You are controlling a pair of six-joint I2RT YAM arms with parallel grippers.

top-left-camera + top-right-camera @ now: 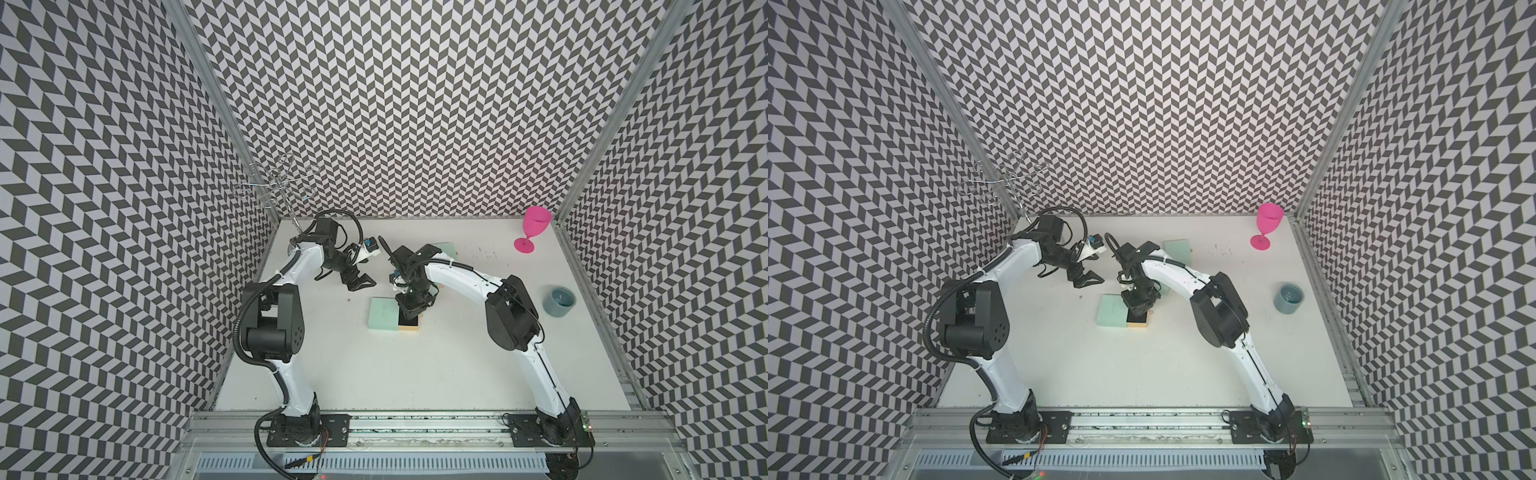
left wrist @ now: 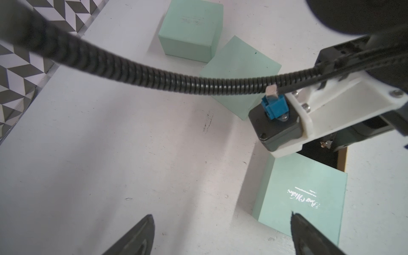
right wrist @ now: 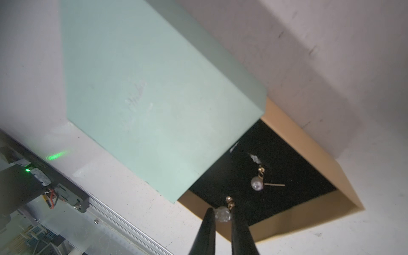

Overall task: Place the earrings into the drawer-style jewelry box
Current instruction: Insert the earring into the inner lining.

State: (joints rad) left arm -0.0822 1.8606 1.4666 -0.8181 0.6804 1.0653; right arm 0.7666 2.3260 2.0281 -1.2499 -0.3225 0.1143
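The jewelry box lies mid-table: a mint-green sleeve (image 1: 383, 313) (image 3: 154, 99) with its tan drawer (image 1: 410, 328) (image 3: 309, 152) pulled out, black lining showing. My right gripper (image 1: 408, 318) (image 3: 223, 215) hangs over the drawer's edge, shut on one earring (image 3: 222, 213), a clear bead with a gold hook. A second earring (image 3: 257, 183), a pearl on a pin, lies on the lining. My left gripper (image 1: 360, 284) (image 2: 221, 217) is open and holds nothing, hovering just beyond the box's far left corner. In the left wrist view the sleeve (image 2: 302, 194) shows by one fingertip.
Two more mint-green boxes (image 2: 192, 28) (image 2: 238, 72) sit behind the right arm; one of them (image 1: 445, 249) peeks out in a top view. A pink goblet (image 1: 534, 228) stands at the back right, a grey-blue cup (image 1: 559, 301) at the right edge, a wire stand (image 1: 278, 183) at the back left.
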